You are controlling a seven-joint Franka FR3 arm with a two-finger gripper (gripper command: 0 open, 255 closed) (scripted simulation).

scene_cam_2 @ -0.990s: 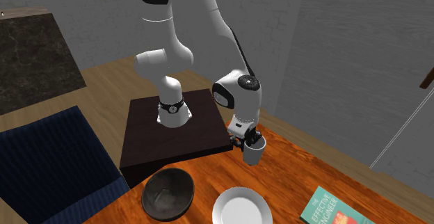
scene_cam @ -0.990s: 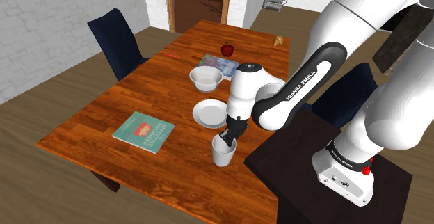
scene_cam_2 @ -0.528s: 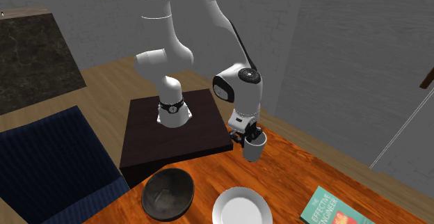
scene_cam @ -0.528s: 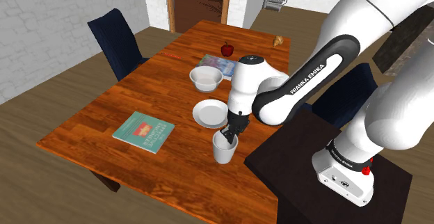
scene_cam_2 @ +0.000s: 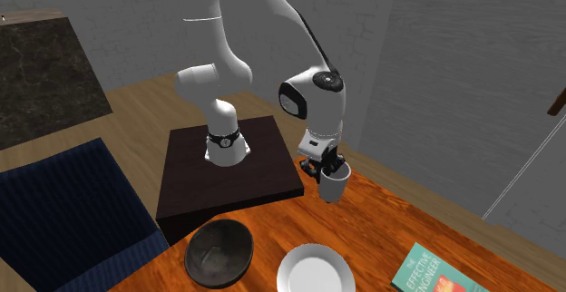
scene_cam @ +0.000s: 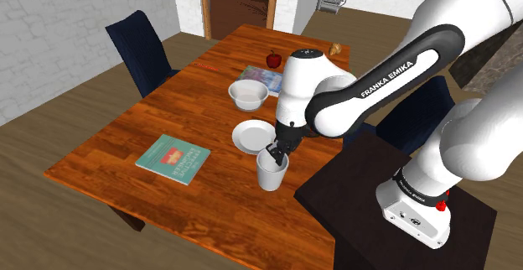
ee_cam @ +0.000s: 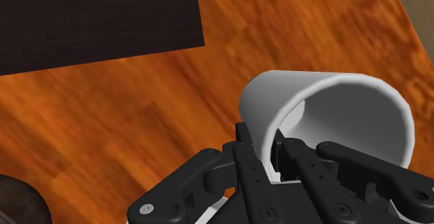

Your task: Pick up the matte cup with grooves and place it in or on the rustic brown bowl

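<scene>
A plain pale cup [scene_cam: 271, 173] [scene_cam_2: 335, 186] [ee_cam: 327, 111] hangs just above the wooden table [scene_cam: 151, 134] near its edge by the stand. My gripper [scene_cam: 275, 153] [scene_cam_2: 326, 168] [ee_cam: 268, 142] is shut on the cup's rim, one finger inside the wall and one outside. The cup tilts slightly in the grip. The bowl [scene_cam: 249, 95] [scene_cam_2: 219, 249] stands beside a white plate; it looks dark in the second exterior view.
A white plate [scene_cam: 254, 136] [scene_cam_2: 314, 270] lies beside the bowl. A teal book [scene_cam: 173, 157] [scene_cam_2: 435, 272], a second book [scene_cam: 262, 75] and a red apple [scene_cam: 274, 59] also lie on the table. The dark stand [scene_cam: 394, 218] borders it; blue chairs [scene_cam: 141, 49] stand around.
The gripper has risen with the cup in it, lifting it a little higher off the table and slightly to the shoulder view's right. The grip has stayed shut.
</scene>
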